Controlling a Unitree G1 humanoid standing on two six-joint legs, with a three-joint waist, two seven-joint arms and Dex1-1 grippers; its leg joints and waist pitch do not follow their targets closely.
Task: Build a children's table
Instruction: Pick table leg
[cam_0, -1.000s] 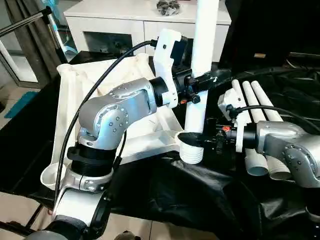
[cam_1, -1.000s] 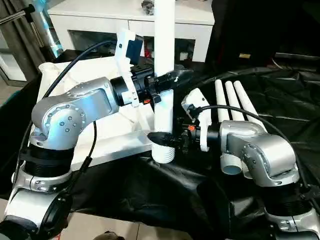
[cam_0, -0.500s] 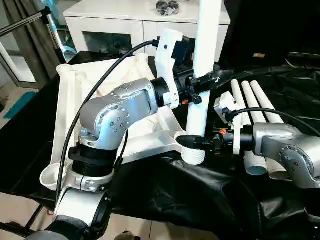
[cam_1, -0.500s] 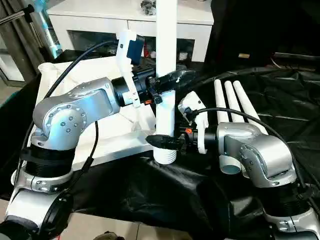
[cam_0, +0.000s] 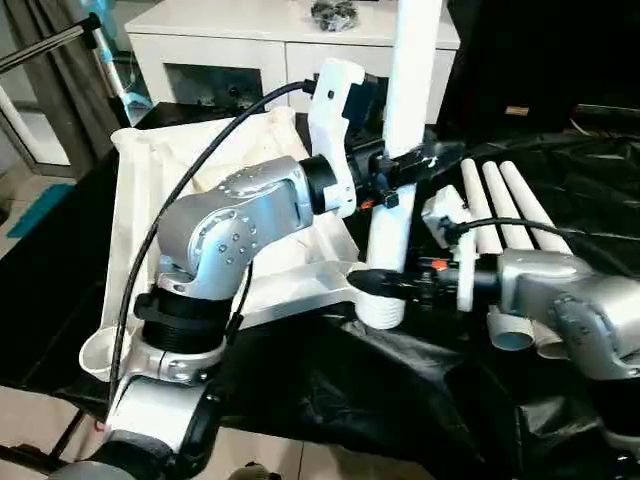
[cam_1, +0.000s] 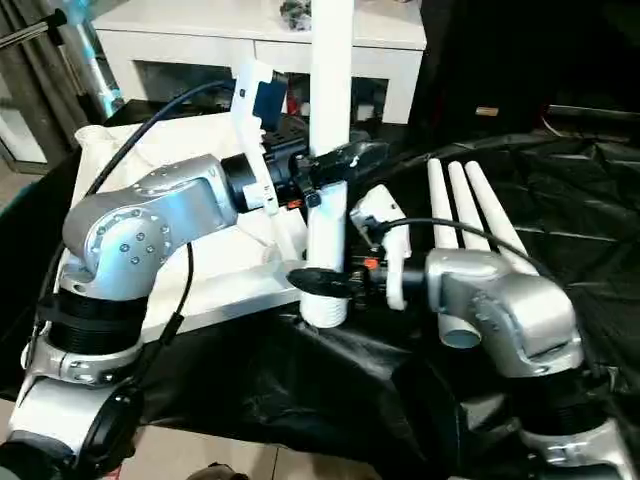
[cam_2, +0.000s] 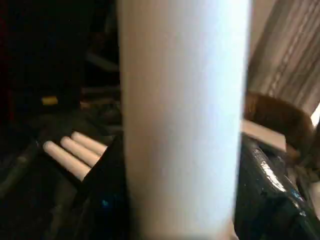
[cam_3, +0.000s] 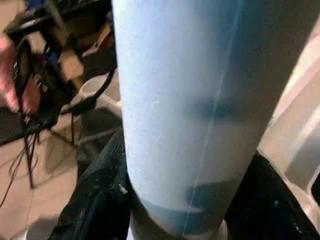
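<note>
**Head view: one leg held upright in the air, three lying spare**

Head view shows my left gripper (cam_0: 418, 163) clamped around the one upright leg (cam_0: 402, 120) partway up, a black finger on each side of the tube. My right gripper (cam_0: 375, 283) grasps the same leg low down, just above its own ribbed lower end. Both wrist views show this white tube close between my fingers (cam_2: 265, 185).

The white tabletop (cam_0: 150, 210) lies upside down on black cloth (cam_0: 330, 390), its raised rim upward; I count two rounded corner sockets in clear sight, the near right one behind the leg and a vacant one (cam_0: 97, 352) at the near left corner. Three more legs (cam_0: 500, 200) lie side by side on the cloth behind my right forearm, with narrow gaps between them. Behind stands one white cabinet (cam_0: 250, 45).
</note>
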